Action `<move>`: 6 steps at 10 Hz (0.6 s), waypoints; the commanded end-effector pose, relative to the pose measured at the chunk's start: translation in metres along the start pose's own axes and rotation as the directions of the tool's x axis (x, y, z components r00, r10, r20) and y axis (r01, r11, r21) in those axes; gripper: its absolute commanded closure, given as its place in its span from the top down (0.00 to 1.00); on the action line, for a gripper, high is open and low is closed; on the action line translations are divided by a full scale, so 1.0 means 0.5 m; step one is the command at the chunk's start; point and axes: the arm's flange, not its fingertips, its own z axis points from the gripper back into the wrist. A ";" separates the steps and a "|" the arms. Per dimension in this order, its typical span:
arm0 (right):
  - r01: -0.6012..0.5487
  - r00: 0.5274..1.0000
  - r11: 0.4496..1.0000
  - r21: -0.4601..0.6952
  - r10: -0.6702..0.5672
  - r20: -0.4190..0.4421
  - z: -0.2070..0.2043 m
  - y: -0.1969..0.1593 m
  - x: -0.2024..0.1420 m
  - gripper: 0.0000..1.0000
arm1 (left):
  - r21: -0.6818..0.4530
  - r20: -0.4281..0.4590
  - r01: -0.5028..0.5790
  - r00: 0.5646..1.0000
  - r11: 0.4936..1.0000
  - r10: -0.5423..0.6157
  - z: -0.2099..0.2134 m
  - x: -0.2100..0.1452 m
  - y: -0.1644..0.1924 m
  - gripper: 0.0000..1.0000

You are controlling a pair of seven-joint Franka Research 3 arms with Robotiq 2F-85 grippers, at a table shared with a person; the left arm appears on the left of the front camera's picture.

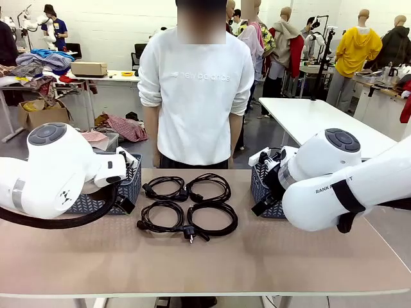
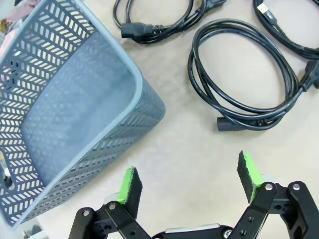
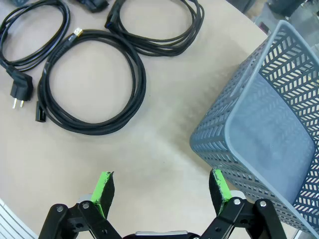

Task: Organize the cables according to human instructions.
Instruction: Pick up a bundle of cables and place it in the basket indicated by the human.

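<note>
Several black coiled cables lie in two rows at the middle of the table. In the left wrist view my left gripper hangs open over bare tabletop, nothing between its green pads. One cable lies just beyond it, with others farther off. My right gripper is also open above bare table, a coiled cable ahead to its left and more cables past that. Both white arms cover the table's sides in the front view.
A grey perforated basket stands left of the cables, close beside my left gripper. A second grey basket stands to their right, next to my right gripper. A person in a white sweatshirt stands at the far edge.
</note>
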 end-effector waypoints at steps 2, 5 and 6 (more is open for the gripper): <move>-0.036 0.999 0.999 0.041 0.036 0.003 0.018 -0.007 0.018 1.00 | -0.001 0.023 -0.003 1.000 1.000 0.003 0.025 0.007 0.009 1.00; -0.081 0.996 0.990 0.115 0.077 0.034 0.087 -0.041 0.060 1.00 | -0.007 0.040 0.022 0.999 1.000 -0.022 0.104 0.031 0.047 1.00; -0.089 0.995 0.985 0.146 0.081 0.056 0.120 -0.058 0.070 1.00 | -0.032 0.036 0.070 0.997 0.997 -0.069 0.140 0.039 0.064 1.00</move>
